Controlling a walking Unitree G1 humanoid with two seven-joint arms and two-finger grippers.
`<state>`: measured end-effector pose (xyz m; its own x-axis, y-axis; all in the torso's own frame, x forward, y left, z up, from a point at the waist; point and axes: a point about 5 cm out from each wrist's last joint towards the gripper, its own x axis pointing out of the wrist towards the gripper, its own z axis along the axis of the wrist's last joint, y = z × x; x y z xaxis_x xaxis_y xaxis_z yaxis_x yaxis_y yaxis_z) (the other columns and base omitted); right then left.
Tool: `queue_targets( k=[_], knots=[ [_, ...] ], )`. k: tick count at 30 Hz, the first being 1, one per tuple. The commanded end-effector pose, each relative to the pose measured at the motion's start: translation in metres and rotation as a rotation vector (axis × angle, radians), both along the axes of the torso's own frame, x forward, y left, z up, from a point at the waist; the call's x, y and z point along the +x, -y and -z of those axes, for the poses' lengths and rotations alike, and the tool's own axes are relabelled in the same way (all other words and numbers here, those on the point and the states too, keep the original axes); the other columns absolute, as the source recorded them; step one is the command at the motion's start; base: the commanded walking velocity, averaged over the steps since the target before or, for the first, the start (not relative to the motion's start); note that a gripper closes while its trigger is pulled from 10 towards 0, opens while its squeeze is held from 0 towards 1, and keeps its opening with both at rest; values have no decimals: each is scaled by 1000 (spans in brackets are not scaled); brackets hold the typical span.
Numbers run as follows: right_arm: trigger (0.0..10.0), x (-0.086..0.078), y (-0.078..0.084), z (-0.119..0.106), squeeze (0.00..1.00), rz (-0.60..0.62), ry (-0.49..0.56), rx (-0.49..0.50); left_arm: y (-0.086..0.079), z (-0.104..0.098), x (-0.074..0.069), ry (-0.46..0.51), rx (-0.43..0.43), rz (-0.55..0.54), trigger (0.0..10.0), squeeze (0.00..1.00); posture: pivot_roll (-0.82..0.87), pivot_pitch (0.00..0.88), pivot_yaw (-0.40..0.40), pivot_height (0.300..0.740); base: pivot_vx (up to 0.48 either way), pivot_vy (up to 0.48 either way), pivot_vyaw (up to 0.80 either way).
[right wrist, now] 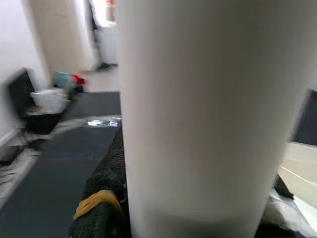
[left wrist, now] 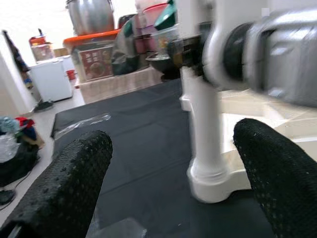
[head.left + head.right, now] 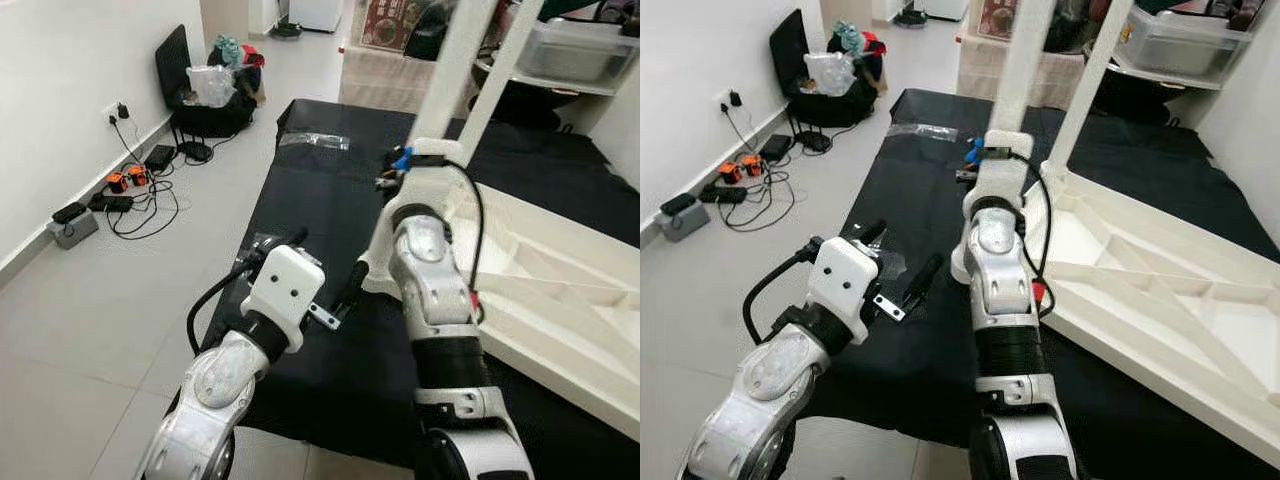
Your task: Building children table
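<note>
A white children's table point(image 3: 560, 300) lies upside down on a black mat point(image 3: 320, 210). Two white legs stand up from it: the near leg point(image 3: 455, 60) and the far leg point(image 3: 505, 70). My right arm reaches up to the near leg, and my right gripper point(image 3: 1002, 140) is shut around it. In the right wrist view the leg point(image 1: 208, 114) stands close up with a black finger point(image 1: 106, 188) pressed against its side. My left gripper point(image 3: 325, 262) hovers open over the mat just left of that leg's base point(image 2: 208, 139), with nothing between its fingers point(image 2: 64, 188).
Clear plastic bags lie on the mat, one at the far end point(image 3: 315, 140) and one under my left gripper point(image 3: 255, 245). Cables and chargers point(image 3: 120, 190) sprawl on the floor at the left wall. A black bag with clutter point(image 3: 210, 90) and a grey tub point(image 3: 580, 50) stand behind.
</note>
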<state>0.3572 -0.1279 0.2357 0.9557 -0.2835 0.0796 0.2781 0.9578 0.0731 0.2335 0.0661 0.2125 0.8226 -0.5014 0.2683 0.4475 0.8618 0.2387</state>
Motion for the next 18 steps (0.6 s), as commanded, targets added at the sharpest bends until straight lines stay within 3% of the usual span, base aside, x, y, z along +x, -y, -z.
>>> queue_targets(
  k=[1, 4, 5, 6, 7, 8, 13, 14, 15, 16, 17, 18],
  knots=[
    [0, -9, 8, 47, 0, 125, -218, 60, 2, 1, 0, -5, 0, 5, 10000, 0, 69, 97, -82, 740, 0, 0, 0],
    [314, -9, -5, 45, 0, 95, -206, 78, 1, 2, -1, -7, 3, 5, 10000, 0, 71, 91, -84, 740, 0, 0, 0],
    [10000, -6, -16, 39, 0, 30, -157, 103, 1, 2, -1, -8, 5, 6, 10000, 0, 71, 87, -84, 740, 0, 0, 0],
    [10000, 0, -31, 25, 0, -113, -51, 111, 2, 3, -2, -9, 5, 8, 10000, 0, 69, 81, -84, 740, 0, 0, 0],
    [10000, 0, -31, 25, 0, -113, -51, 111, 2, 3, -2, -9, 5, 8, 10000, 0, 69, 81, -84, 740, 0, 0, 0],
    [10000, 1, -34, 17, 1000, -173, 4, 88, 2, 3, -3, -9, 6, 10, 10000, 0, 69, 76, -87, 740, 0, 0, 0],
    [10000, 6, -28, 7, 1000, -232, 57, 30, 3, 4, -3, -10, 6, 12, 10000, 0, 71, 71, -86, 740, 0, 0, 0],
    [10000, 10, -24, 8, 1000, -267, 48, 44, 3, 4, -4, -11, 7, 12, 10000, 0, 76, 68, -94, 740, 0, 0, 0],
    [10000, 14, -25, 8, 1000, -388, 42, 27, 3, 5, -4, -13, 7, 11, 10000, 0, 76, 68, -94, 740, 0, 0, 0],
    [10000, 17, -24, 10, 412, -478, 29, 13, 3, 6, -5, -15, 7, 10, 10000, 0, 81, 64, -91, 740, 0, 0, 0],
    [10000, 18, -25, 12, 0, -586, 12, 33, 2, 6, -5, -17, 9, 10, 10000, 0, 81, 64, -91, 740, 0, 0, 0],
    [10000, 18, -25, 12, 0, -586, 12, 33, 2, 6, -5, -17, 9, 10, 10000, 0, 81, 64, -91, 740, 0, 0, 0]
  ],
)
